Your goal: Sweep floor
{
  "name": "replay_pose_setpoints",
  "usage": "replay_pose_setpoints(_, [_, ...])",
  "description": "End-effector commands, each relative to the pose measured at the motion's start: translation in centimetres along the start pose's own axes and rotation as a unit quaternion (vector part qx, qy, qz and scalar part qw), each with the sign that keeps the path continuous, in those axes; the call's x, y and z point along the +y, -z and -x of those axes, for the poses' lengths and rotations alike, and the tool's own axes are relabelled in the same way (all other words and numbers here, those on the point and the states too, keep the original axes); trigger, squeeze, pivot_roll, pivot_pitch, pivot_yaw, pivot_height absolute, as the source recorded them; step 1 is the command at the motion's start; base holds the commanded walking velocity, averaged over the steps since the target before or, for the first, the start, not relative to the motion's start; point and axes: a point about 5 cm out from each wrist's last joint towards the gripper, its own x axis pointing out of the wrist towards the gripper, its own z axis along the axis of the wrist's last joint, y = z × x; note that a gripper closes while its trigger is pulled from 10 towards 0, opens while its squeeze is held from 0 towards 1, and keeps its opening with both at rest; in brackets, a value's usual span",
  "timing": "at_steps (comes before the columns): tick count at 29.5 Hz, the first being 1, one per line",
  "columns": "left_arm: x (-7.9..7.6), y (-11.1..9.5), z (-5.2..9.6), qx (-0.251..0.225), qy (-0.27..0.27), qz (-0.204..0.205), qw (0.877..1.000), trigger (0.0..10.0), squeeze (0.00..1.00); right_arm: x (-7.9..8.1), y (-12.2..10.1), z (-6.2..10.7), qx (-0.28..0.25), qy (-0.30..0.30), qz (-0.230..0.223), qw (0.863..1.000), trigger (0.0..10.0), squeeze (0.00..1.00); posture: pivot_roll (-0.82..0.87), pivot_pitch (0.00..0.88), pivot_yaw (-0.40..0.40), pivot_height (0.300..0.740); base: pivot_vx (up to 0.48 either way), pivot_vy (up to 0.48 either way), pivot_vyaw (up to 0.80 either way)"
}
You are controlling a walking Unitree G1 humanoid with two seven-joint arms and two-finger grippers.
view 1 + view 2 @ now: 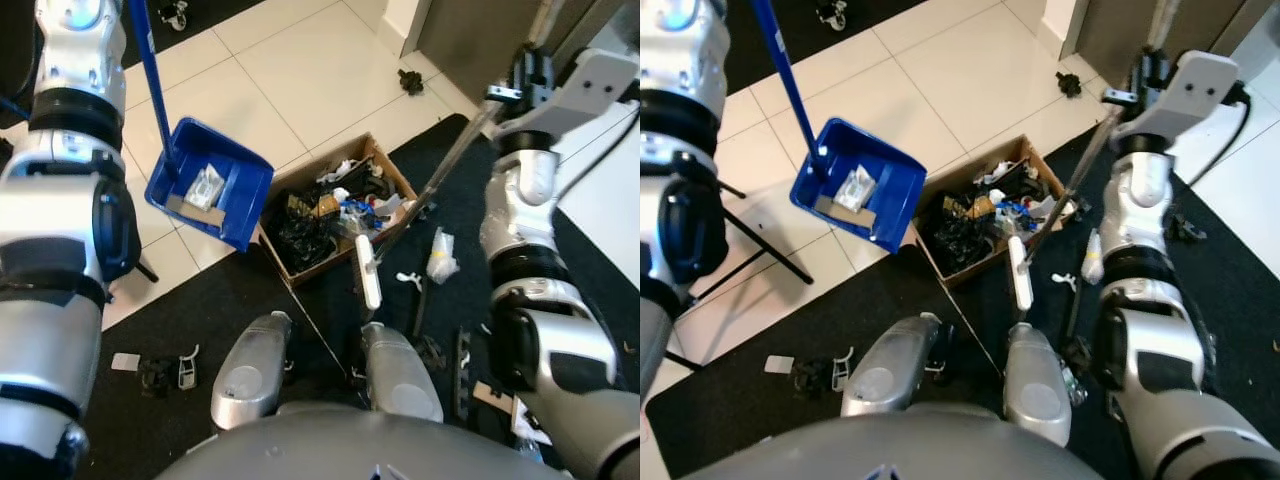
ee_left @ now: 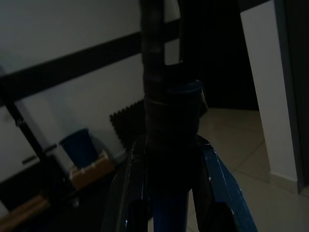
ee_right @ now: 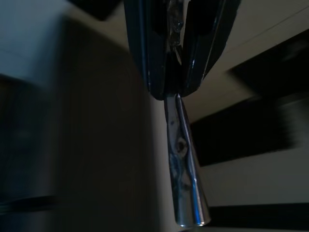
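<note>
A blue dustpan point(image 1: 210, 185) with white scraps in it sits over the white tiles, just left of an open cardboard box point(image 1: 335, 215) full of rubbish. Its long blue handle point(image 1: 150, 70) runs up to my left gripper point(image 2: 169, 193), which is shut on the tape-wrapped part of the handle. My right gripper point(image 3: 173, 89) is shut on the silver broom pole point(image 1: 455, 155), high at the right point(image 1: 527, 72). The pole slants down past the box's right corner to a white broom head point(image 1: 368, 270) on the black mat in front of the box.
Loose litter lies on the black mat point(image 1: 200, 310): a white scrap point(image 1: 440, 255), a small white piece point(image 1: 408, 280), and bits at the near left point(image 1: 165, 372). A small black object point(image 1: 410, 80) lies on the tiles by a grey door point(image 1: 470, 30). A black tripod leg point(image 1: 770, 250) crosses the left.
</note>
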Motion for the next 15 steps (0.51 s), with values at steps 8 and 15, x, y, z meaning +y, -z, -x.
replay_pose_setpoints(8, [-1.3,-2.2,-1.4,-0.016,0.038,-0.049,0.998,10.0,0.00,-7.4,-5.3,-0.2,-0.125,0.150,-0.111,0.974,10.0,0.00,-0.05,0.000,0.159,0.740,0.000,0.000,0.00])
replay_pose_setpoints(15, [-2.1,-2.6,-1.7,-0.021,0.053,-0.067,0.996,10.0,0.00,-7.6,-2.8,1.8,-0.051,0.105,0.090,0.989,10.0,0.00,-0.08,0.000,0.180,0.740,0.000,0.000,0.00])
